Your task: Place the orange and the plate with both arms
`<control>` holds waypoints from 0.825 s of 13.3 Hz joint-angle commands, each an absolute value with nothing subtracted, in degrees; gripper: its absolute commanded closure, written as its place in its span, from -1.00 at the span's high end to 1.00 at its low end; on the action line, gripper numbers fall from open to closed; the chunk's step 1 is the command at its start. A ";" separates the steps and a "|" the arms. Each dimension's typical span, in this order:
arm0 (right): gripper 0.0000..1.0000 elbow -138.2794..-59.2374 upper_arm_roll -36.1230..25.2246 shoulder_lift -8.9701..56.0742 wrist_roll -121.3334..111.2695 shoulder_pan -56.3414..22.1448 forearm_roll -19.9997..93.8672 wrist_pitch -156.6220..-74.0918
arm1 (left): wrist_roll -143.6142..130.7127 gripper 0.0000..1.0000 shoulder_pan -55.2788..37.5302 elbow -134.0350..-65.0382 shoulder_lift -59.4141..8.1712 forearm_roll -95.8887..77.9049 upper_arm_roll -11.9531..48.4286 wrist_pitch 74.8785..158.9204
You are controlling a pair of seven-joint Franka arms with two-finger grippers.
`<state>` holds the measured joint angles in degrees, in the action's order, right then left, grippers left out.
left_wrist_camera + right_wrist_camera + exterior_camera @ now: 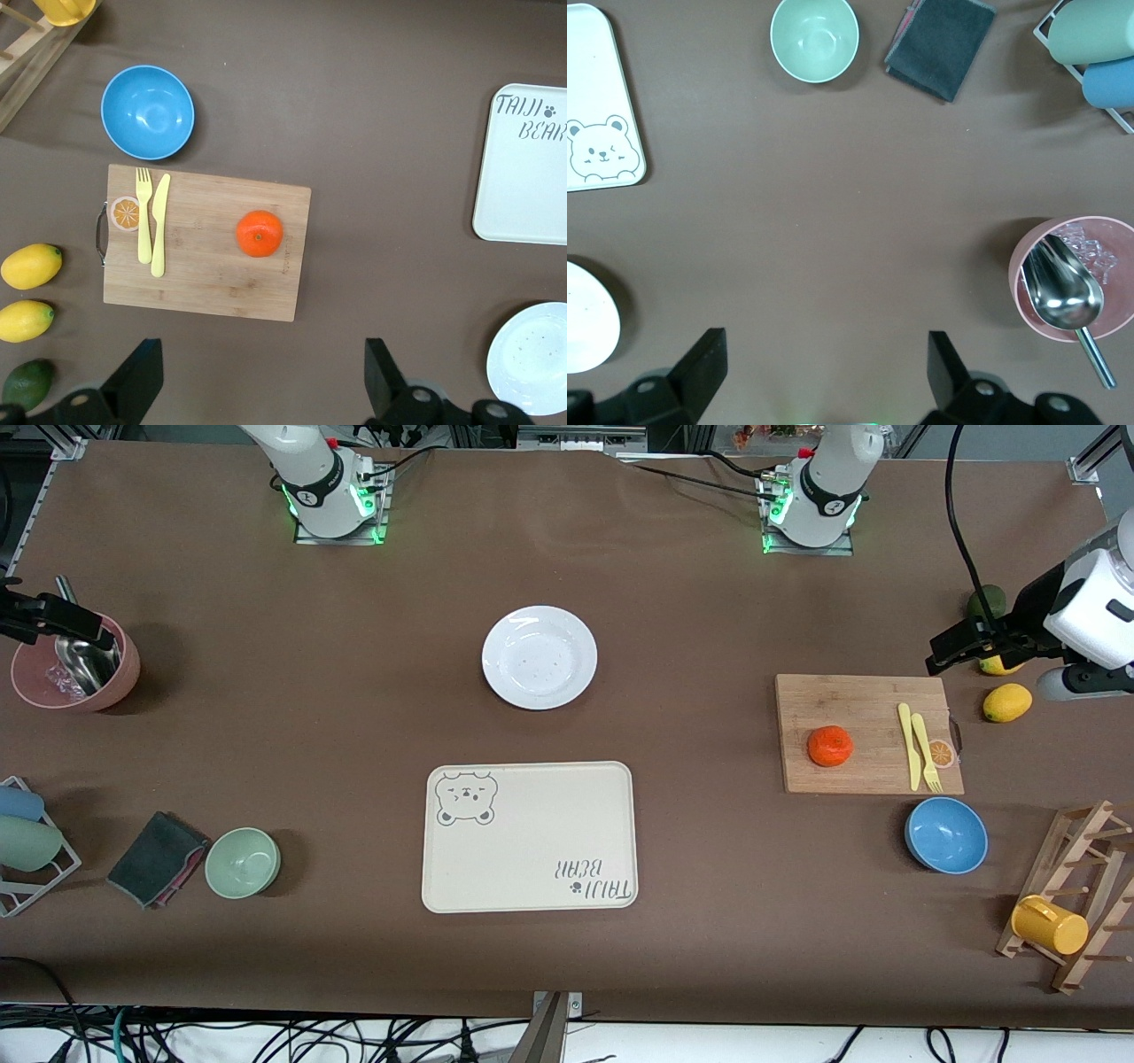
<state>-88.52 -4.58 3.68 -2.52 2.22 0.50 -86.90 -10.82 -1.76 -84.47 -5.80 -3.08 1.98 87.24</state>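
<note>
The orange (pixel 830 746) lies on a wooden cutting board (pixel 864 700) toward the left arm's end of the table; it also shows in the left wrist view (pixel 260 233). The white plate (pixel 539 657) lies on the bare table between the two bases, and its edge shows in both wrist views (pixel 532 359) (pixel 586 319). My left gripper (pixel 950 652) (pixel 261 381) is open and empty, up in the air over the table beside the board's farther edge. My right gripper (pixel 53 615) (pixel 824 376) is open and empty, up in the air by the pink bowl (pixel 75 664).
A beige bear tray (pixel 530 837) lies nearer the camera than the plate. A yellow fork and knife (pixel 917 744) lie on the board. A blue bowl (pixel 946 834), lemons (pixel 1007 702) and a wooden rack with a yellow cup (pixel 1050 926) stand around it. A green bowl (pixel 243 862) and a dark cloth (pixel 157 858) lie toward the right arm's end.
</note>
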 commanded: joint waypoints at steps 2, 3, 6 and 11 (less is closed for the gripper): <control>1.00 -87.10 -4.31 4.04 -3.08 1.76 0.97 -85.78 | -9.76 1.00 -1.85 -83.93 -6.06 -3.34 2.81 87.80; 1.00 -87.10 -4.31 4.04 -3.08 1.76 0.97 -85.87 | -9.76 1.00 -1.85 -83.94 -5.98 -3.34 2.99 87.72; 1.00 -87.10 -4.39 4.04 -3.08 1.76 1.14 -85.78 | -9.76 1.00 -1.85 -83.85 -5.98 -3.25 2.90 87.63; 1.00 -87.10 -4.39 4.13 -3.08 1.76 0.88 -85.78 | -9.76 1.00 -1.05 -83.67 -6.15 -4.13 2.81 87.80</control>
<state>-88.52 -4.30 3.69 -2.55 1.76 0.50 -86.82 -10.79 -1.47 -84.47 -5.81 -3.08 2.85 87.64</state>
